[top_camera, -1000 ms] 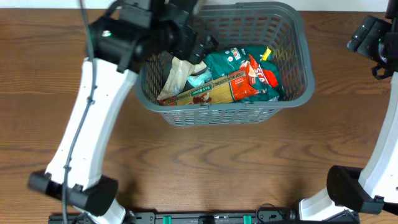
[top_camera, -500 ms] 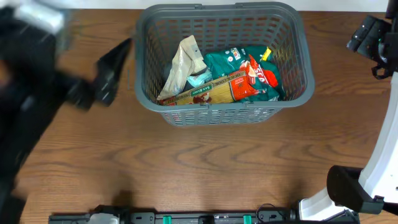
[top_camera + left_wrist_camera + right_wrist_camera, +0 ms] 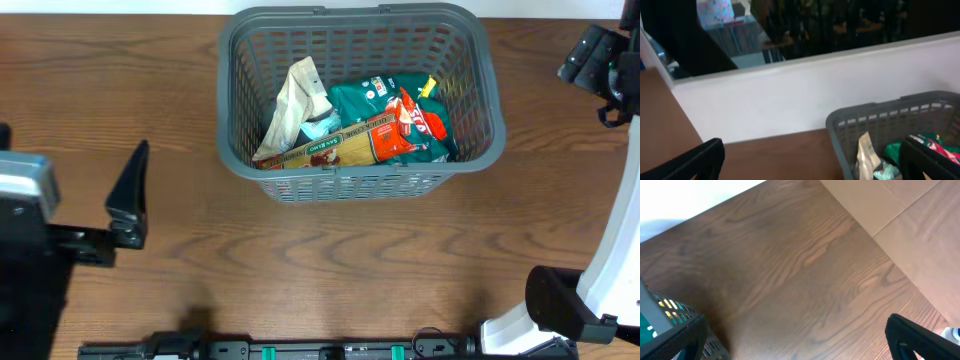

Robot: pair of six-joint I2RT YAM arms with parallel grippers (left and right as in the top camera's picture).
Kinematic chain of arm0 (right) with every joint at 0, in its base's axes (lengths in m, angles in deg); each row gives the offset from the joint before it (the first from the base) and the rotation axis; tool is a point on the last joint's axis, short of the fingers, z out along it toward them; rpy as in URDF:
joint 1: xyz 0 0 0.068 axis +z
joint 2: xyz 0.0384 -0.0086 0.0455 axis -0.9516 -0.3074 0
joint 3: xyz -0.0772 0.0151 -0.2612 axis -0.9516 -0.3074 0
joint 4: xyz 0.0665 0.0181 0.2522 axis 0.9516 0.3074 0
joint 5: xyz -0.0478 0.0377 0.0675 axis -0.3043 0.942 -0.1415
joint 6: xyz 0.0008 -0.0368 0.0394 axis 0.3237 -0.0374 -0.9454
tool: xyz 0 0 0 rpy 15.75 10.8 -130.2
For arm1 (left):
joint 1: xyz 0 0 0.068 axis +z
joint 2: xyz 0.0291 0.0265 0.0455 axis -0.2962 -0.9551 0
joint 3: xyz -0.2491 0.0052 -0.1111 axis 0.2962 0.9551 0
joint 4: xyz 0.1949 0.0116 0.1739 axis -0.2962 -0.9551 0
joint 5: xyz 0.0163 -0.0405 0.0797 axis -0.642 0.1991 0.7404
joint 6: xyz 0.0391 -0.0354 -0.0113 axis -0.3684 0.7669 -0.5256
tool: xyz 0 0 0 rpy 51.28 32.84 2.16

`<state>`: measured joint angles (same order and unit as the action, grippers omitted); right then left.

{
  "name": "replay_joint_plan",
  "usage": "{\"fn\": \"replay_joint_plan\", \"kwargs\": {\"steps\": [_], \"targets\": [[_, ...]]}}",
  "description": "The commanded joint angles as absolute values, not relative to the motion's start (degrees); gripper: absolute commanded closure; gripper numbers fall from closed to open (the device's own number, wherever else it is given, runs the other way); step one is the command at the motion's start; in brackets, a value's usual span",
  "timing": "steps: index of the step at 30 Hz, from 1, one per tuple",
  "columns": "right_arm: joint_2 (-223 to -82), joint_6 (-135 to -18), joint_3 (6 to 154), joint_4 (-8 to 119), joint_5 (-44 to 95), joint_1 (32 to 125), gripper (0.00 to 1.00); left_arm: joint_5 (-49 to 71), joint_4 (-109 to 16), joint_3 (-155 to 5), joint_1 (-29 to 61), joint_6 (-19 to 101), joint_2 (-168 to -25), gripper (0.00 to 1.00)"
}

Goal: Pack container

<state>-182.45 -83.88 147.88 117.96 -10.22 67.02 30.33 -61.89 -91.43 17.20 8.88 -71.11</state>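
Displacement of the container (image 3: 352,182), placed at the far middle of the table (image 3: 300,270) with packets (image 3: 385,125) piled inside, is to be expected if its rim is clipped by the left gripper (image 3: 811,147) or right gripper (image 3: 795,330), both spread apart and empty.

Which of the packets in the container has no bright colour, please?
The crumpled beige bag, propped up at the container's left end in the overhead view; the teal packet, red packet and orange-brown packet are brightly coloured.
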Motion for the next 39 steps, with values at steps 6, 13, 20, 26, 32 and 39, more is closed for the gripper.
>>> {"fn": "replay_joint_plan", "kwargs": {"steps": [6, 13, 20, 26, 32, 39], "targets": [[-182.1, -84.6, 148.4, 118.1, -10.8, 66.8, 0.01, 31.1, -46.5, -65.9, 18.0, 17.3, -62.1, 0.01], [-182.1, -84.6, 148.4, 118.1, -10.8, 66.8, 0.01, 31.1, -35.2, -48.6, 18.0, 22.7, -57.9, 0.01], [-182.1, -84.6, 148.4, 118.1, -10.8, 66.8, 0.01, 31.1, -27.6, -36.1, 18.0, 27.7, -54.8, 0.01], [-182.1, -84.6, 148.4, 118.0, -10.8, 66.8, 0.01, 31.1, -20.7, -26.4, 18.0, 28.7, -50.1, 0.01], [-182.1, -84.6, 148.4, 118.1, -10.8, 66.8, 0.01, 31.1, -15.3, -18.2, 18.0, 28.7, -44.7, 0.02], [-182.1, -84.6, 148.4, 118.1, -10.8, 66.8, 0.01, 31.1, -14.9, -13.7, 18.0, 28.7, -40.6, 0.01]]}}
